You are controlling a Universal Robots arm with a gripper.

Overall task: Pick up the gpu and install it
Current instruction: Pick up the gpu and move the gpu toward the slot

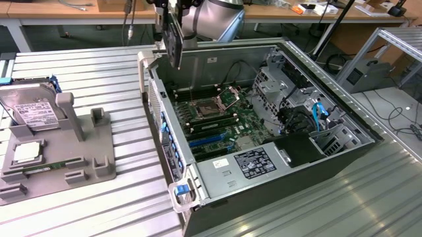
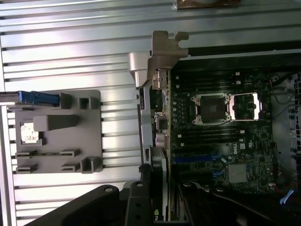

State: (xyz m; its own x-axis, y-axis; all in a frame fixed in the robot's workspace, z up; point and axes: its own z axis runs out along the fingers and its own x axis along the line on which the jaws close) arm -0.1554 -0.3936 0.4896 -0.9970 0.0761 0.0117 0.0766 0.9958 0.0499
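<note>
The gpu (image 1: 175, 42) is a flat dark card hanging on edge above the far-left corner of the open computer case (image 1: 343, 116). My gripper (image 1: 170, 11) is shut on its upper part. In the wrist view the gpu (image 2: 159, 136) appears edge-on, and its silver bracket (image 2: 160, 54) points away from the camera. There my gripper (image 2: 160, 190) clamps the card from both sides. The card is over the case's side wall, next to the motherboard (image 2: 221, 141) with its blue slots (image 2: 195, 159). It touches nothing below it.
A grey fixture tray (image 1: 63, 165) on the exterior view's left holds a hard drive (image 1: 29, 108), a small square chip (image 1: 26, 152) and a memory stick (image 1: 39, 169). Inside the case are the CPU socket (image 1: 211, 104), drive cages (image 1: 280, 84) and a power supply (image 1: 254, 163).
</note>
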